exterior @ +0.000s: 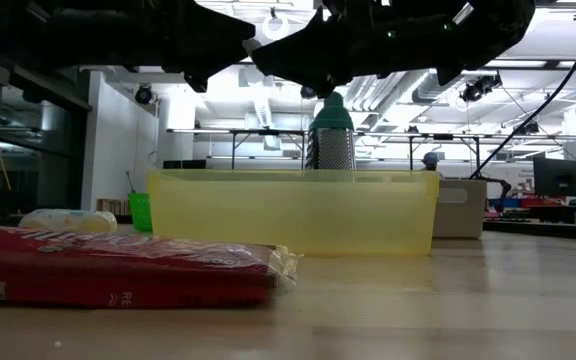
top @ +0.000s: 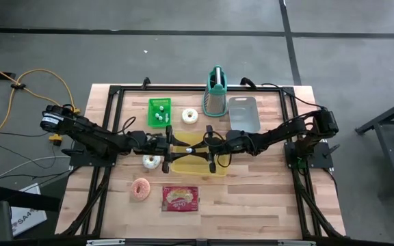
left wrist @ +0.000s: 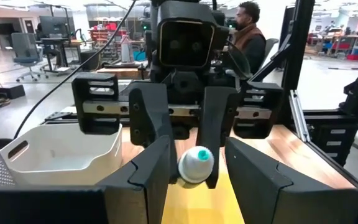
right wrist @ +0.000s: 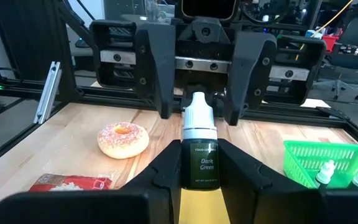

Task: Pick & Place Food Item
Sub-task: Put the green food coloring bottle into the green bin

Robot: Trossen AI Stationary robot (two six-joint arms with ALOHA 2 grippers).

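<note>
A small dark bottle with a "Dark Green" label and a white cap hangs over the yellow bin at the table's middle. My right gripper, reaching in from the right, is shut on it. My left gripper faces it from the left and is open. Its two fingers stand on either side of the bottle's white cap, and a gap shows on each side. In the high view the two grippers meet nose to nose above the bin. My right gripper pinches the bottle's dark labelled body between its two fingers. The fingers come level from the table's right side and lie along the bottle. The bottle is lifted clear over the yellow bin, lying level with its white cap pointing toward the left gripper.
A green basket with small bottles, a white doughnut, a metal grater and a grey tray stand at the back. Nearer lie another white doughnut, a pink doughnut and a red packet.
</note>
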